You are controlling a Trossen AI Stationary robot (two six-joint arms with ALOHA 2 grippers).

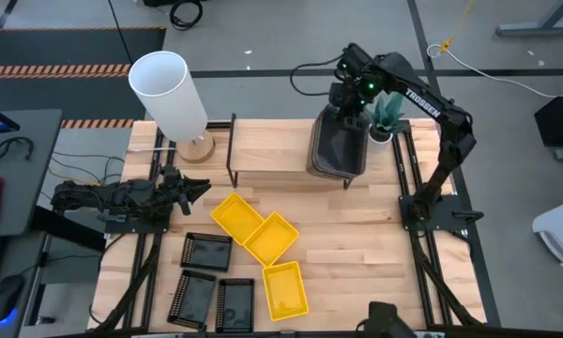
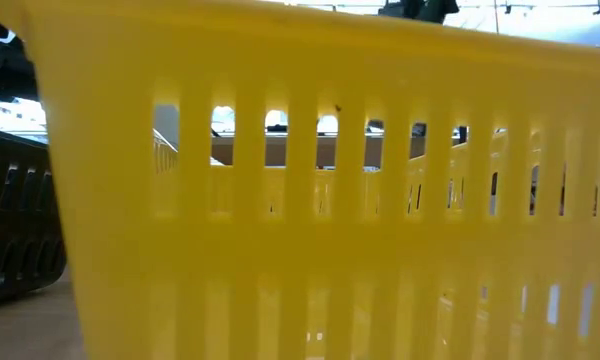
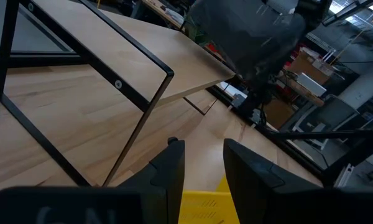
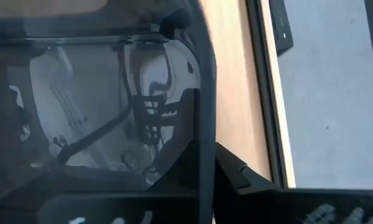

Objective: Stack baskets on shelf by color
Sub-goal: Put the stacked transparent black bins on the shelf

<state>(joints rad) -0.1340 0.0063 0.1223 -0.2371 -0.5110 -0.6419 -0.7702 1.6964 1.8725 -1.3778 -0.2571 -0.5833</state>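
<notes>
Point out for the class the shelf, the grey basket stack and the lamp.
shelf (image 1: pixel 272 150): high view, bare plank top.
grey basket stack (image 1: pixel 338 145): high view, middle of the top basket.
lamp (image 1: pixel 169 92): high view, white shade.

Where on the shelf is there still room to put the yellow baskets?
The shelf is bare from its lamp-side end across the middle. Its plant-side end is crowded: the right gripper holds the grey baskets there. On the table, the patch right of the yellow baskets is bare; the black baskets crowd the front left.

Showing three bright yellow slotted baskets (image 1: pixel 236 215) and three black slotted baskets (image 1: pixel 207 252). Displaying smoky-grey baskets (image 1: pixel 338 145) on light wooden shelf (image 1: pixel 272 148).
</notes>
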